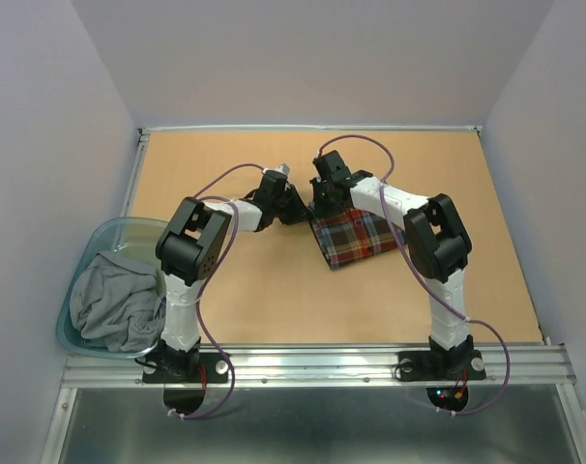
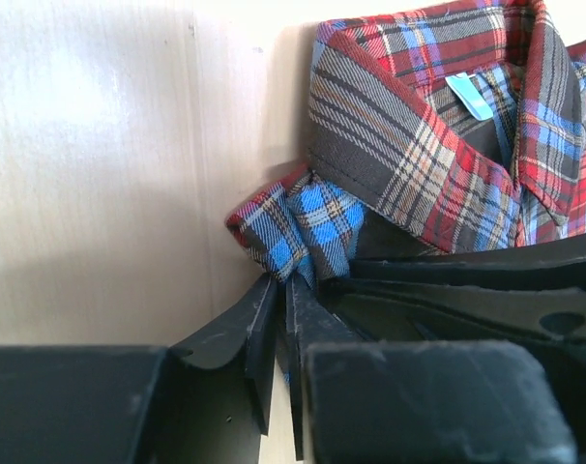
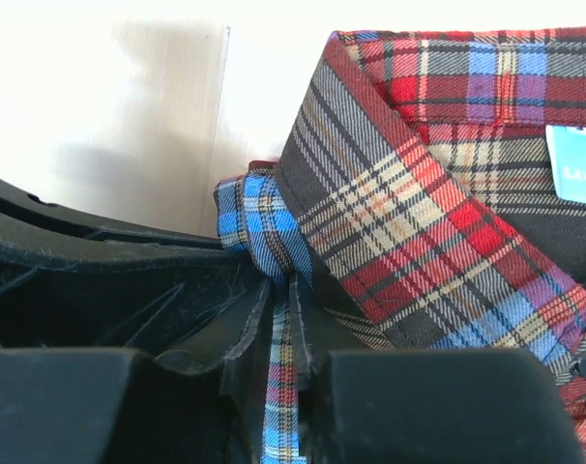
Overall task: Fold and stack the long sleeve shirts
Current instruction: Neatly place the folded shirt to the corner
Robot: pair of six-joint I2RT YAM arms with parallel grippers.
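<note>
**A:** Where is the shirt, and what do you have hold of?

**B:** The plaid shirt (image 1: pixel 356 237) lies partly folded on the counter (image 1: pixel 254 280), just right of centre in the overhead view. My left claw (image 2: pixel 281 290) is clamped on a small bunch of cloth below the collar (image 2: pixel 409 145). My right claw (image 3: pixel 288 300) is pinched together on a narrow fold, also beside the collar. Both sit close together at the shirt's upper left corner.

**A:** Are they on the same bunch?

**B:** I cannot tell.

**A:** How do you do this fold well?

**B:** I judge both bites to be shallow, and only a thin strip runs through the right one. So I should move both arms together at the same height, with no jerk. I should ease them apart until the edge between them is flat, then lay it square on the folded part.

**A:** Anything else nearby?

**B:** A bin (image 1: pixel 100 232) at the lower left holds a grey garment (image 1: pixel 109 300), well apart from the shirt.
</note>
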